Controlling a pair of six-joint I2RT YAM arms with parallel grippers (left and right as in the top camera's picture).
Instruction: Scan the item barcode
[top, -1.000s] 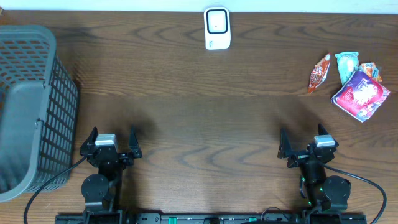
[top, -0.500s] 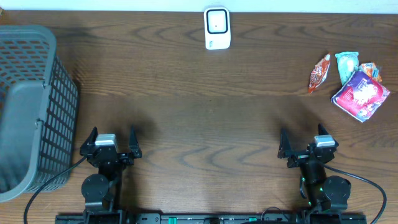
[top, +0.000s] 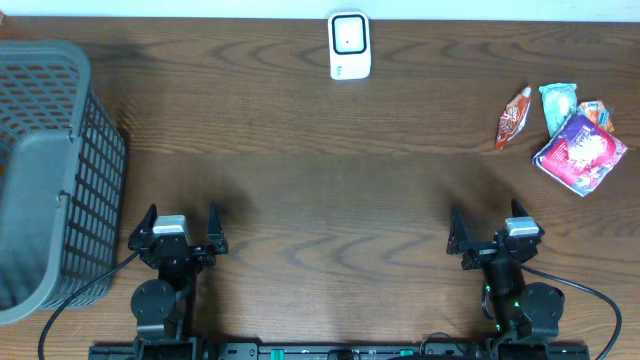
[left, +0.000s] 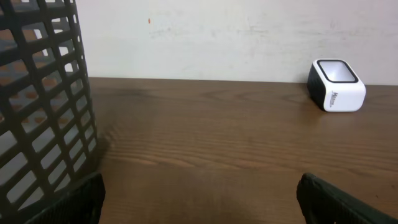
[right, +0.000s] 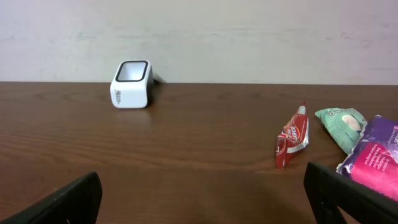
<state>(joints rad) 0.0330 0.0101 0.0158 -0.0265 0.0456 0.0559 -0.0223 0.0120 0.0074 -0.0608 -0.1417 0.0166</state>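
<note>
Two grippers: the left gripper (top: 181, 220) and the right gripper (top: 485, 228) are seen at the table side opposite the scanner (top: 349, 45), both well apart from it.
Left jaws: spread wide apart, to the left of the scanner, with only bare wood between them.
Right jaws: spread wide apart as well, to the right of the scanner, also with only wood between them.
Fingers: in the wrist views only dark tips (left: 81, 202) are shown at the lower corners; the rest is cut off by the frame.
Scanner: a small white box with a pale, dark-rimmed window on top, set at the far edge of the table (top: 330, 170), close to the wall.
Items: a red packet (top: 514, 117), a green packet (top: 559, 103) and a purple packet (top: 580, 151) are laid together well to the right of the scanner.
Hidden: an orange packet (top: 597, 111) is mostly covered by the purple packet; in the right wrist view the purple packet is cut by the frame edge.
Barcode: it cannot be made out on any packet.
Basket: a grey basket (top: 45, 170) is placed far to the left of the scanner and is cut off by the frame in both views that show it.
</note>
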